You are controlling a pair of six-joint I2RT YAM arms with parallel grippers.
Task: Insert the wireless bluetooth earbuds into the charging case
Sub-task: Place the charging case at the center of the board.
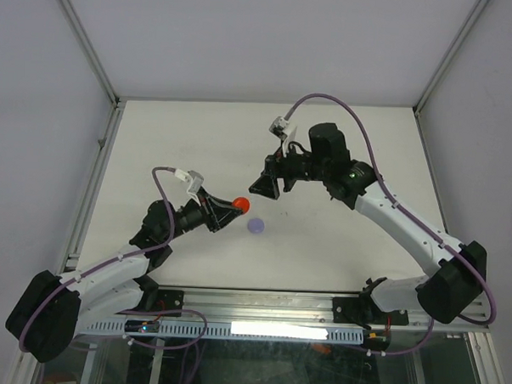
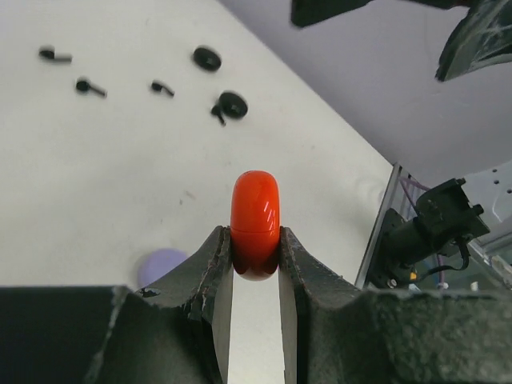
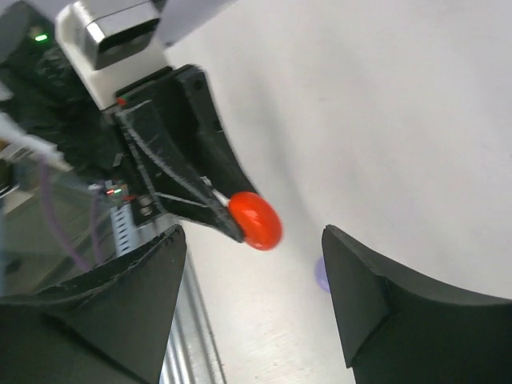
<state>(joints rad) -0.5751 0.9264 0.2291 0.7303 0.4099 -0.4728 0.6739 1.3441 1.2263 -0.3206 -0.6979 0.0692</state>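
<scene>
My left gripper (image 1: 230,210) is shut on a closed red round charging case (image 1: 241,205), held on edge above the table; it shows between the fingers in the left wrist view (image 2: 255,220) and in the right wrist view (image 3: 256,220). My right gripper (image 1: 265,186) is open and empty, hovering just beyond the red case with its jaws wide apart (image 3: 256,296). Three small black stemmed earbuds (image 2: 54,55) (image 2: 90,86) (image 2: 162,87) lie on the table far from the case, and another (image 2: 218,114) lies against a black disc. No red or lilac buds show.
A lilac round case (image 1: 256,227) lies flat on the table below the red one, also in the left wrist view (image 2: 160,264). Two black round discs (image 2: 207,58) (image 2: 233,104) lie near the buds. Metal frame rails (image 1: 95,176) border the white table.
</scene>
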